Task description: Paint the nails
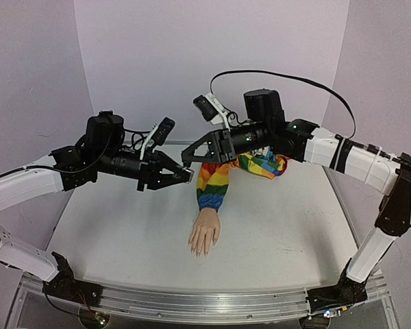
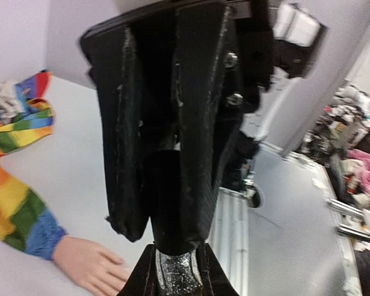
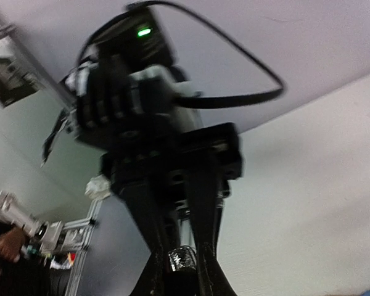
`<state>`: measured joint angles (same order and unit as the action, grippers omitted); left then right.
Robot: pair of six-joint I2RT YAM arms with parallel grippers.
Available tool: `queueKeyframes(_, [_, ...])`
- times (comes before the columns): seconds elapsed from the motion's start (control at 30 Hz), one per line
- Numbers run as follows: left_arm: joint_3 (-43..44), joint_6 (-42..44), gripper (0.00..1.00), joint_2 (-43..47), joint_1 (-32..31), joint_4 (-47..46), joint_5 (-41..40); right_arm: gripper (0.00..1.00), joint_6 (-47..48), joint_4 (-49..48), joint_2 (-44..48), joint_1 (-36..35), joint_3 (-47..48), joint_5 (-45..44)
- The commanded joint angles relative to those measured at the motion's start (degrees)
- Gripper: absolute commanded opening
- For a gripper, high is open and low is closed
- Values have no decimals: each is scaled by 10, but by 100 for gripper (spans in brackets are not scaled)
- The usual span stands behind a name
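Your left claw (image 1: pixel 190 175) gripped the glittery bottle (image 2: pixel 176 274) mid-air; your right claw (image 1: pixel 185 160) clenched its black cap (image 2: pixel 172 203), twelve o'clock of the mannequin hand (image 1: pixel 205 234).

A white table (image 1: pixel 123 233) fills the floor of a booth with plain, pale lilac walls (image 1: pixel 144 62). A silver metal rail (image 1: pixel 192 303) runs along the table's near edge. Past the booth's open side, the room is blurred clutter (image 2: pixel 357 123), with a pink cloth (image 2: pixel 367 169) among it.
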<state>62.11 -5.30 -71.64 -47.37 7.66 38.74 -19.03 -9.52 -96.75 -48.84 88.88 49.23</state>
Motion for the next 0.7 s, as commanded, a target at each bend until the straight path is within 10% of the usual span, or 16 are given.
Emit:
queueKeyframes(0.0, [38, -6, 0, 37, 1, -70, 234, 0, 50, -27, 9, -27, 7, 299])
queueKeyframes(0.23, [24, -5, 0, 44, 1, -70, 187, 0, 62, -27, 31, -28, -14, 226])
queueKeyframes(0.47, [-2, 16, 0, 44, 1, -60, -2, 71, 48, -9, 76, -20, -26, -23])
queueKeyframes(0.67, [-12, 41, 0, 45, -11, -56, -199, 86, 8, -12, 106, -20, -38, -183])
